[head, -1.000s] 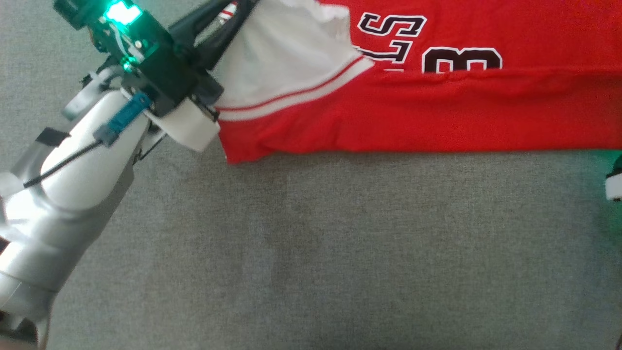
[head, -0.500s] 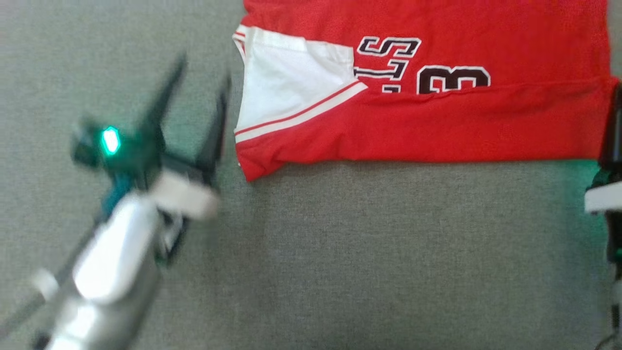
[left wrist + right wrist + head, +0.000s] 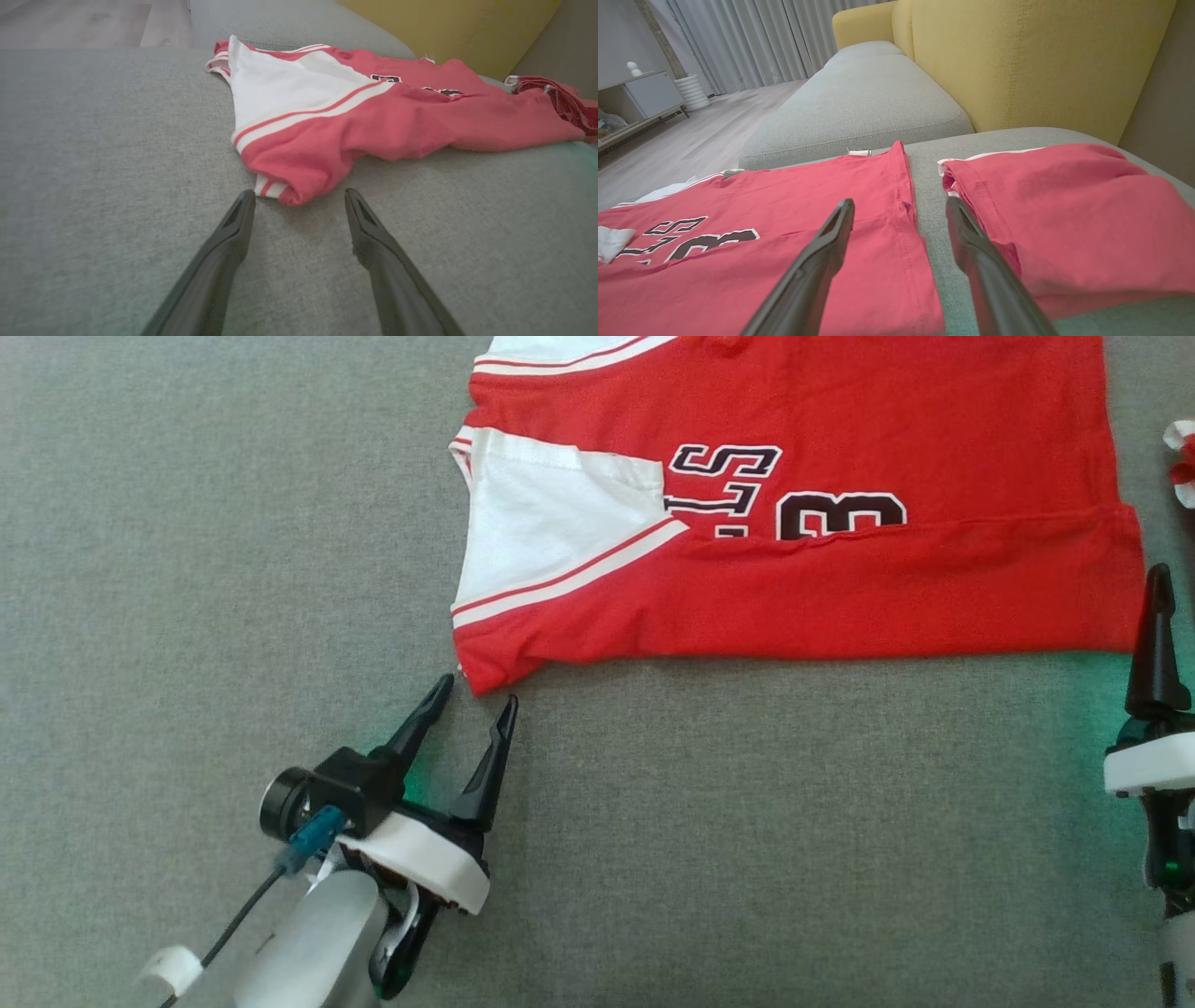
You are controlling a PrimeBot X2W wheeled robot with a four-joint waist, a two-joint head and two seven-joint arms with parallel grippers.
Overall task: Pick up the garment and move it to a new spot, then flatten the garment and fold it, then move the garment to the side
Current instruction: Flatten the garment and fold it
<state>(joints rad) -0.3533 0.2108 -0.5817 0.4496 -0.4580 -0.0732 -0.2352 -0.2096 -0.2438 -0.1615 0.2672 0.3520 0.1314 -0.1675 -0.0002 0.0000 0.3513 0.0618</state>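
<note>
On the grey sofa cushion [image 3: 653,821], the red jersey [image 3: 840,588] lies flat, its near long edge turned over the black numerals and a white sleeve tucked in. By my reading, the move and the flattening are done, the folding is partway, and the shift to the side is not yet made. My left end effector [image 3: 299,192] sits low at the jersey's near left corner, fingers spread and empty, tips just short of the cloth. My right end effector [image 3: 900,201], likewise spread and empty, is poised at the jersey's near right corner, beside a second red garment [image 3: 1064,210].

Spread right hand [image 3: 899,200], red garment [image 3: 859,186], grey cushion [image 3: 864,102]
</note>
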